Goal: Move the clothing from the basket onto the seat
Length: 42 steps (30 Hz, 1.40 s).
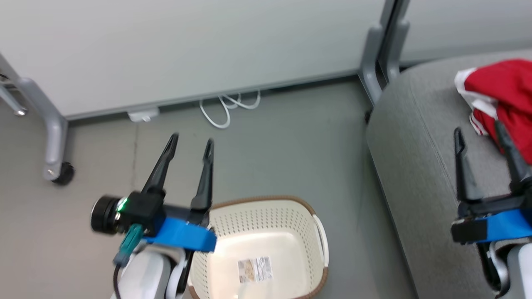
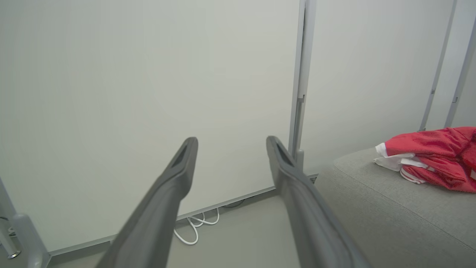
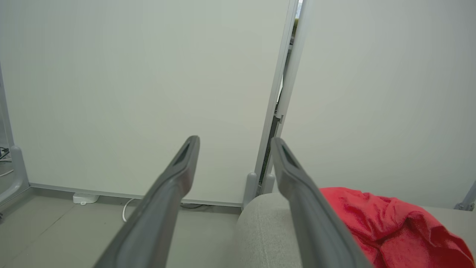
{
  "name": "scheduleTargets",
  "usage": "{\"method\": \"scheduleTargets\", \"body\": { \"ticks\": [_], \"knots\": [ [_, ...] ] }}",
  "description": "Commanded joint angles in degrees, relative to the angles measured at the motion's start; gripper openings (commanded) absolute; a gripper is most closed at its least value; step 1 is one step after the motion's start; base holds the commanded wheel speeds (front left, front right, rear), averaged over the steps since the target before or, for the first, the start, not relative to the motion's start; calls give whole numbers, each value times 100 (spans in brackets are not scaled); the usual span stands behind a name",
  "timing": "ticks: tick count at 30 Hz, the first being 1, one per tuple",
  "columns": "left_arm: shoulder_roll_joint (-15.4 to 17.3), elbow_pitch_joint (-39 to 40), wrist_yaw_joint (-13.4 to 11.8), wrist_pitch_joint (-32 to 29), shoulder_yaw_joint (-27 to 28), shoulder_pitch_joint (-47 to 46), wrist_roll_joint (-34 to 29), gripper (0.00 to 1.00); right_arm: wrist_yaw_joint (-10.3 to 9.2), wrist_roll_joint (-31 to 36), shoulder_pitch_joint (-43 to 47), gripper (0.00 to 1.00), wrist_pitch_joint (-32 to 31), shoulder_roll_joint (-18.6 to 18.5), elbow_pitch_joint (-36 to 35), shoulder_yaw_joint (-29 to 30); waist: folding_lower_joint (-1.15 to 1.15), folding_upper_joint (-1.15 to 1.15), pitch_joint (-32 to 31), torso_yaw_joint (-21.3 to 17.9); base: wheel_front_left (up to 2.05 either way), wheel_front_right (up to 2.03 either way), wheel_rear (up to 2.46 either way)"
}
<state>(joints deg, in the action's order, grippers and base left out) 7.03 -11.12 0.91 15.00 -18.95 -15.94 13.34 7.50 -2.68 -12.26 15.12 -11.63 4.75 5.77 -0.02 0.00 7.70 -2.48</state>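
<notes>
Red clothing point(image 1: 505, 101) with white trim lies bunched on the grey seat point(image 1: 415, 137) at the right; it also shows as clothing point(image 2: 433, 158) in the left wrist view and clothing point(image 3: 394, 227) in the right wrist view. The cream basket point(image 1: 266, 245) with a brown rim sits on the floor at bottom centre, holding only a sticker. My left gripper point(image 1: 191, 143) hangs open above the floor, just left of the basket. Over the seat point(image 3: 260, 234), beside the clothing, my right gripper point(image 1: 478, 133) is open with nothing between its fingers.
Pale partition panels point(image 1: 187, 50) on grey wheeled legs point(image 1: 54, 137) stand behind. A white cable point(image 1: 226, 108) lies coiled on the grey floor point(image 1: 291, 145) under the panel. A grey post point(image 1: 376, 54) rises between the panels, near the seat's corner.
</notes>
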Motion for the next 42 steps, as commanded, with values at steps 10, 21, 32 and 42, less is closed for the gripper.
{"method": "scheduleTargets", "body": {
  "ticks": [10, 21, 32, 42],
  "knots": [
    [-173, 119, 224, 28, 936, 1092, -308, 100, 0, -133, 642, 100, 4, 334, 305, -229, 2, 0, -876, 590, 0, 0, 0],
    [-353, 104, 511, 27, 1386, 1518, -422, 100, 0, -161, 1090, 100, 4, 593, 603, -260, 2, 0, -1044, 748, 0, 0, 0],
    [-402, -44, 632, 27, 1393, 1707, -459, 100, 0, -194, 1300, 100, 4, 713, 695, -129, 2, 0, -1136, 770, 0, 0, 0],
    [-409, -130, 670, 27, 1333, 1791, -483, 100, 0, -168, 1415, 100, 4, 778, 750, -51, 2, 0, -1190, 772, 0, 0, 0]
  ]
}}
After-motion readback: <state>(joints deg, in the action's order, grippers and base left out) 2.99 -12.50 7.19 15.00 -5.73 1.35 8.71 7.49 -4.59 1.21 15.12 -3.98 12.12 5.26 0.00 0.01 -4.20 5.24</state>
